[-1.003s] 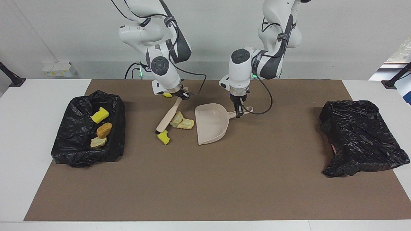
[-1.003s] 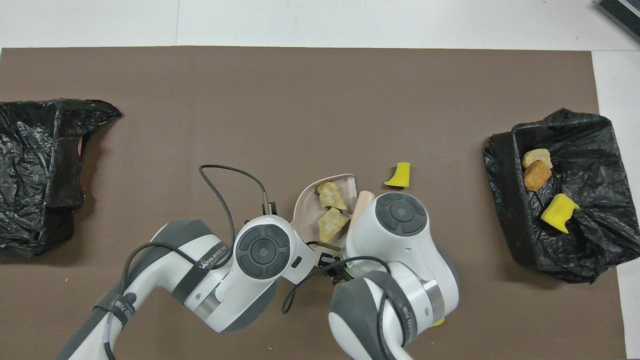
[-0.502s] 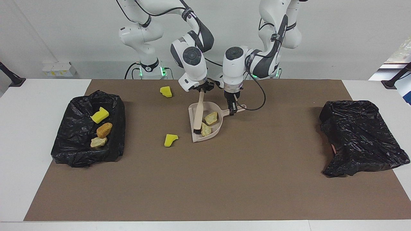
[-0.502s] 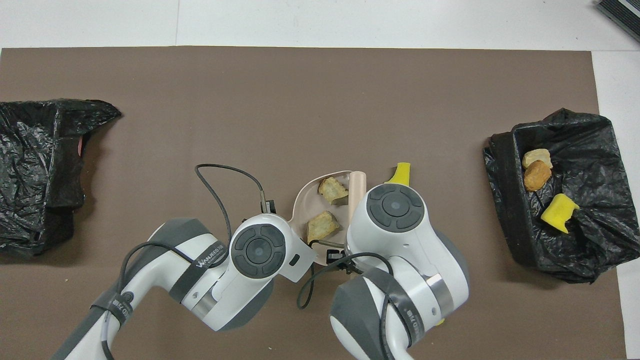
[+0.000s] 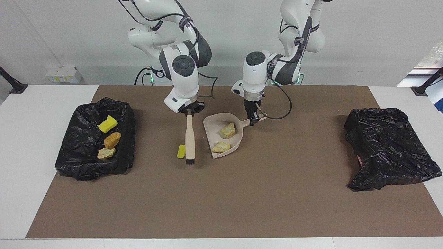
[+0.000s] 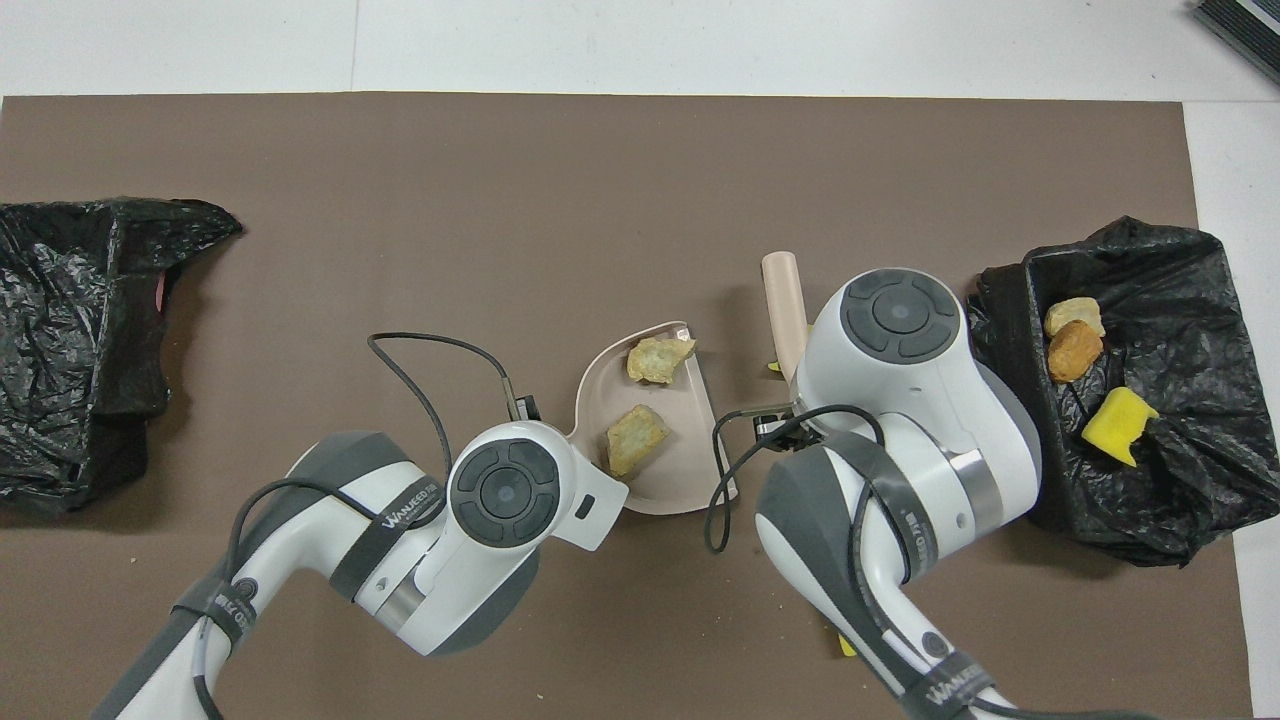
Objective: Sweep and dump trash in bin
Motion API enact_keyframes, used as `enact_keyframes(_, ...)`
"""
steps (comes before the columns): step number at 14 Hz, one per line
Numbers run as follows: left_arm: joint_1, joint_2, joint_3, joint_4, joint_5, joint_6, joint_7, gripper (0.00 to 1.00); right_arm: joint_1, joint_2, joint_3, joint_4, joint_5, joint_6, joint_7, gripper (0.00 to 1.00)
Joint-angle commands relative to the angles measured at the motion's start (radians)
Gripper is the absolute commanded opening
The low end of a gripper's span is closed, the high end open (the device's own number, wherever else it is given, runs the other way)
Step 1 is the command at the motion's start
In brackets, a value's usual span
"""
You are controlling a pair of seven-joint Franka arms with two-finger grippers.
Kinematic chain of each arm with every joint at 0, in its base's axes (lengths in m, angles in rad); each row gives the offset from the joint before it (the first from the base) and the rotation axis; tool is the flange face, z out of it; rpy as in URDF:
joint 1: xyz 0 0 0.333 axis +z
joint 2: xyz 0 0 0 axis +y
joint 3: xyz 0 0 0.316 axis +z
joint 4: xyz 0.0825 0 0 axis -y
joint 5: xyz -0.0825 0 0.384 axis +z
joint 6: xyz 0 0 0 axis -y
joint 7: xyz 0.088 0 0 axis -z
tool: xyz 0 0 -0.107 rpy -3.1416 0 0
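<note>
My left gripper (image 5: pixel 254 118) is shut on the handle of the beige dustpan (image 5: pixel 236 142), whose mouth faces the right arm's end of the table. Two beige trash lumps (image 5: pixel 227 130) (image 5: pixel 220 147) lie in the pan; both lumps (image 6: pixel 660 358) (image 6: pixel 636 438) also show in the overhead view. My right gripper (image 5: pixel 189 112) is shut on the beige brush (image 5: pixel 189 136), whose dark bristles are above the mat. A yellow sponge chunk (image 5: pixel 181 151) lies right beside the brush, on the side away from the pan. The black-lined bin (image 5: pixel 90 166) holds a yellow chunk (image 5: pixel 107 123), an orange-brown lump (image 5: pixel 112 140) and a beige lump (image 5: pixel 106 153).
A second crumpled black bag (image 5: pixel 387 148) lies at the left arm's end of the brown mat (image 5: pixel 221 200). A sliver of another yellow chunk (image 6: pixel 843 643) shows under the right arm, close to the robots.
The brush has come out of the dustpan and moved toward the right arm's end, now beside the yellow chunk. The two beige lumps stay in the pan, which has shifted slightly.
</note>
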Motion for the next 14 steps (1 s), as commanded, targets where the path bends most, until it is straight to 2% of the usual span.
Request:
enact_keyframes(1,-0.001,-0.017,-0.001,-0.023,-0.013,0.029,-0.064,0.00,-0.074,0.098,0.012,0.091,-0.088,-0.021,-0.102,0.00)
enact_keyframes(4,-0.007,-0.019,-0.001,-0.023,-0.014,0.021,-0.096,0.00,-0.104,0.189,0.015,0.138,-0.229,-0.032,-0.110,0.00)
enact_keyframes(7,-0.029,-0.028,-0.002,-0.023,-0.016,-0.011,-0.103,0.00,-0.104,0.206,0.018,0.123,-0.221,-0.037,-0.116,0.00)
enact_keyframes(9,-0.038,-0.031,-0.004,-0.023,-0.022,-0.036,-0.157,0.00,-0.082,0.188,0.021,0.091,-0.135,-0.055,-0.153,0.00)
enact_keyframes(10,-0.045,-0.032,-0.004,-0.024,-0.022,-0.039,-0.205,0.00,-0.075,0.169,0.044,0.067,-0.052,-0.060,-0.165,0.00)
enact_keyframes(12,-0.047,-0.036,-0.004,-0.024,-0.022,-0.063,-0.219,0.00,-0.069,0.123,0.091,-0.002,0.027,-0.084,-0.214,0.00)
enact_keyframes(14,-0.047,-0.045,-0.004,-0.030,-0.025,-0.091,-0.215,0.00,-0.069,0.092,0.116,-0.032,0.143,-0.159,-0.257,0.00)
